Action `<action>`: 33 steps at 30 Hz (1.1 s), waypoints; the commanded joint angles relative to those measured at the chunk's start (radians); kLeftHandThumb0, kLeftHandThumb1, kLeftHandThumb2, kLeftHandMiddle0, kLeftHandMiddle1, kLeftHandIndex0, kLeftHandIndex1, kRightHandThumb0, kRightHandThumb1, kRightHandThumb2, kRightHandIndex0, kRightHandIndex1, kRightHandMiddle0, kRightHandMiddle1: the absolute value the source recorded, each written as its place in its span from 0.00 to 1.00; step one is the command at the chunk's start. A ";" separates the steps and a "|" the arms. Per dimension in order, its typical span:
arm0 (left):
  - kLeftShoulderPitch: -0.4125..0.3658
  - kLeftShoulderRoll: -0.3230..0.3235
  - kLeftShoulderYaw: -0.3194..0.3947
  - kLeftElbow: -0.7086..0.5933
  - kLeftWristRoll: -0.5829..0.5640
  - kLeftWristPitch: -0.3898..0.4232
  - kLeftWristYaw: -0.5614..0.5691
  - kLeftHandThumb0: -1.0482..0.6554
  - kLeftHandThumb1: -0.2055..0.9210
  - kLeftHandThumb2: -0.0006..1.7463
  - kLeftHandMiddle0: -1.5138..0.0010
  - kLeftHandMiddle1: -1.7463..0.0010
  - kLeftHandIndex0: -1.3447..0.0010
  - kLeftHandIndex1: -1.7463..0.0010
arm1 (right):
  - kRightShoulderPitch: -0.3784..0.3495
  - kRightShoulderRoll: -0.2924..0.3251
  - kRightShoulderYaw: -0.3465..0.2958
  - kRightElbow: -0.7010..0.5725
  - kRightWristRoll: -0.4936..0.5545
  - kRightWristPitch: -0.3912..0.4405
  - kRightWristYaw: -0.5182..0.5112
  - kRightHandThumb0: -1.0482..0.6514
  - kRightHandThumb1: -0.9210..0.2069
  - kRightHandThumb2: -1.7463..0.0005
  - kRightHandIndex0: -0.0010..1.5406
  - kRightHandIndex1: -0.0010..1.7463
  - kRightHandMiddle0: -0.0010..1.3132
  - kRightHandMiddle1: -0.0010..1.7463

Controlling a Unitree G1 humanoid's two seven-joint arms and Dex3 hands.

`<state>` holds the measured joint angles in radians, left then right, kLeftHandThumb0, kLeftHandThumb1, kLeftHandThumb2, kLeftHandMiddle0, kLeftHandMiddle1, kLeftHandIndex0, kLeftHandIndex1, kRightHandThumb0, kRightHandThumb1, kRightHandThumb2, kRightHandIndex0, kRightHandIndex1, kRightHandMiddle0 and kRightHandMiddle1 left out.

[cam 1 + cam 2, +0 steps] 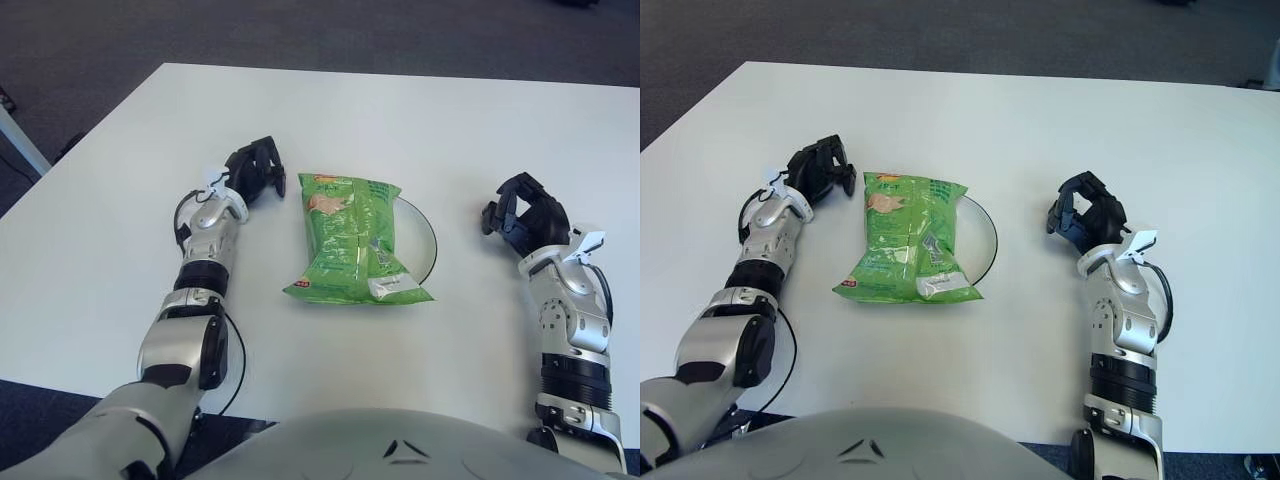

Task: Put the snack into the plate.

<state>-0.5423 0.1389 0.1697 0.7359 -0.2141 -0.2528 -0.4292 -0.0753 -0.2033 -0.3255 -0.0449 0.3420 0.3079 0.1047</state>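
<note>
Green snack bag (355,240) hides most of plate (430,240).

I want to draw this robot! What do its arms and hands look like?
Both arms are shiny silver metal with black rings at the joints. The left hand and right hand are black with chunky fingers. Each wrist wears a small white tag, and a thin black cable loops beside each arm.

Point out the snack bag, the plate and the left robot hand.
snack bag (355,240): left eye view, middle of the green front.
plate (430,243): left eye view, exposed right rim.
left robot hand (255,170): left eye view, black fingers, beside the bag.
</note>
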 commanded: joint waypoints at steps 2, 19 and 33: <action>0.118 -0.018 -0.044 -0.050 0.054 0.039 0.049 0.35 0.87 0.47 0.11 0.00 0.23 0.00 | 0.067 0.025 0.007 0.056 0.007 0.043 0.006 0.35 0.42 0.34 0.74 1.00 0.39 1.00; 0.235 -0.048 -0.052 -0.219 0.045 -0.041 0.080 0.36 0.85 0.48 0.12 0.00 0.22 0.00 | 0.081 0.062 0.003 0.067 -0.037 -0.072 -0.030 0.35 0.43 0.33 0.76 1.00 0.40 1.00; 0.280 -0.081 -0.036 -0.331 0.016 0.030 0.157 0.36 0.83 0.50 0.14 0.00 0.29 0.00 | 0.090 0.109 0.017 0.154 -0.125 -0.370 -0.127 0.36 0.39 0.36 0.81 1.00 0.37 1.00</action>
<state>-0.3495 0.0937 0.1328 0.3803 -0.1885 -0.2378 -0.2970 -0.0634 -0.1876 -0.3170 0.0374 0.2201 -0.0131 -0.0072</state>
